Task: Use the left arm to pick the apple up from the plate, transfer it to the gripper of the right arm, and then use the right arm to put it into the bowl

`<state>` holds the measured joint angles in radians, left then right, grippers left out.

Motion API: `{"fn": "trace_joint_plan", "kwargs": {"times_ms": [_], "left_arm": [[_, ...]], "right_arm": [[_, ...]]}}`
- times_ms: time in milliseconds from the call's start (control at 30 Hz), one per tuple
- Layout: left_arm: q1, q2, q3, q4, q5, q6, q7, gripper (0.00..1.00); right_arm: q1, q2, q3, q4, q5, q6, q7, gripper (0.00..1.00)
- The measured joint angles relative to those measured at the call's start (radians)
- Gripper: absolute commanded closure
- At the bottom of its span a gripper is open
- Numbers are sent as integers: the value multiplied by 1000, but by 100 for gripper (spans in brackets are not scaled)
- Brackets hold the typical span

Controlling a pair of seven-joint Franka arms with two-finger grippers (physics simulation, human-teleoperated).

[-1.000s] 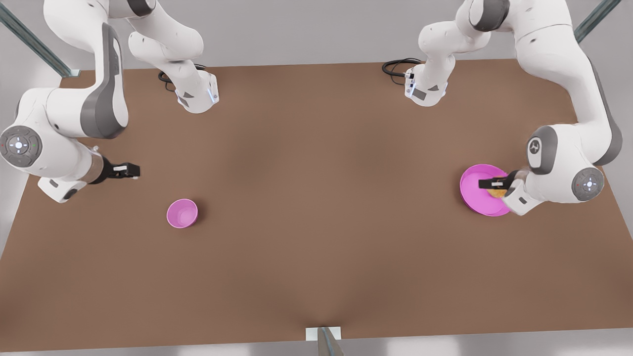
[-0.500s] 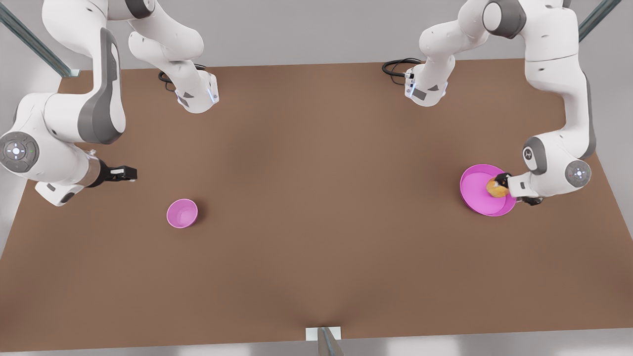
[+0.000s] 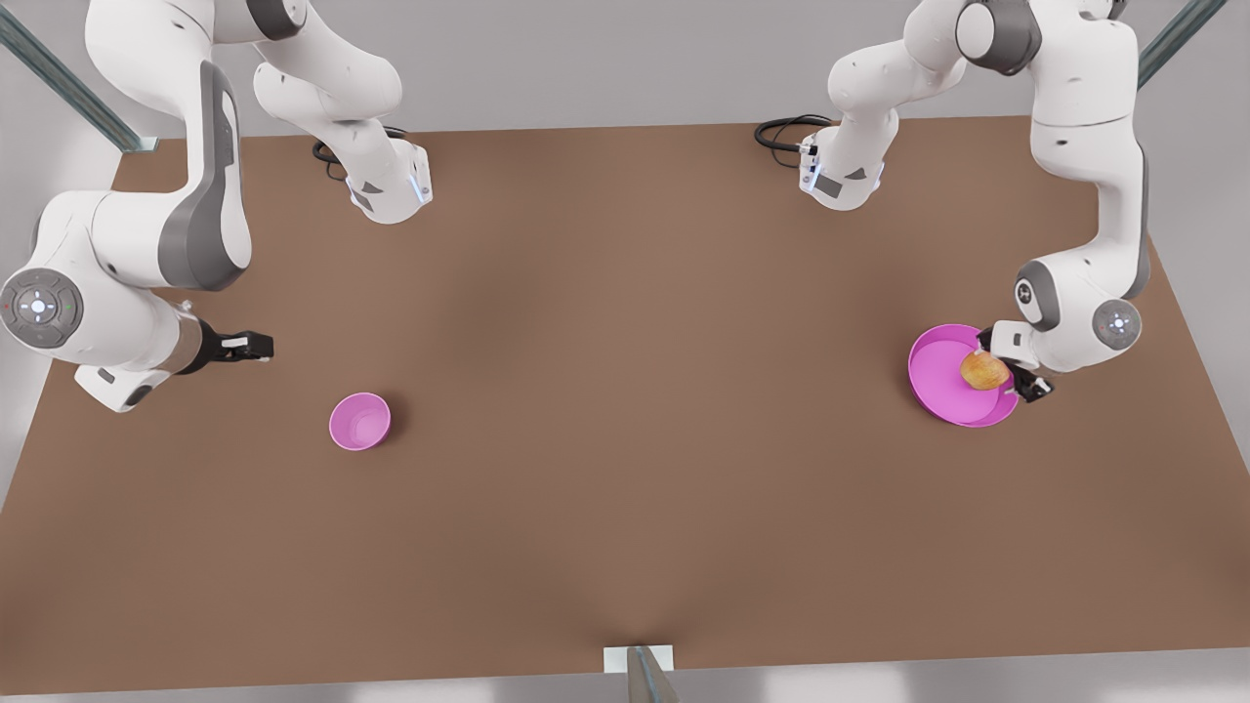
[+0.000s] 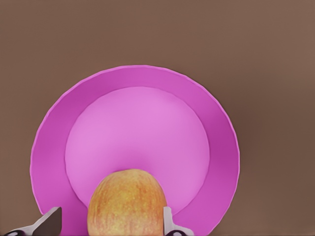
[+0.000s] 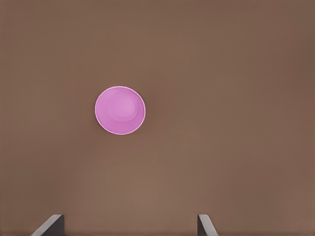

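The yellow-orange apple [image 3: 982, 371] lies on the magenta plate [image 3: 939, 376] at the front view's right, close to the rim nearest the arm. My left gripper [image 3: 1004, 365] is down at the plate, open, with a finger on each side of the apple [image 4: 126, 202]. One fingertip [image 4: 168, 221] sits against the apple's skin; the other [image 4: 49, 219] stands apart from it. My right gripper [image 3: 256, 344] waits open above the table at the front view's left, up and to the left of the small pink bowl [image 3: 359, 421]. That bowl [image 5: 120, 110] is empty.
Both arm bases [image 3: 389, 186] [image 3: 842, 174] stand at the table's far edge with black cables [image 3: 781, 132] beside them. Brown tabletop [image 3: 635, 391] stretches between bowl and plate. A metal post [image 3: 645, 674] sits at the near edge.
The left arm has swung its wrist round and dropped lower, bringing its fingers around the apple on the plate. The right arm has barely shifted.
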<state>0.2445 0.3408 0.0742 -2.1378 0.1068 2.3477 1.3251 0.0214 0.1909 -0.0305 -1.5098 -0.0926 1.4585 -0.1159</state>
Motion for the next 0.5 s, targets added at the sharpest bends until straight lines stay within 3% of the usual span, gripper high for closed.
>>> {"fn": "trace_joint_plan", "kwargs": {"times_ms": [500], "left_arm": [[10,31,15,-37,1,64,142,0]], "right_arm": [[-3,1,0,-5,0,0,-3,0]]}}
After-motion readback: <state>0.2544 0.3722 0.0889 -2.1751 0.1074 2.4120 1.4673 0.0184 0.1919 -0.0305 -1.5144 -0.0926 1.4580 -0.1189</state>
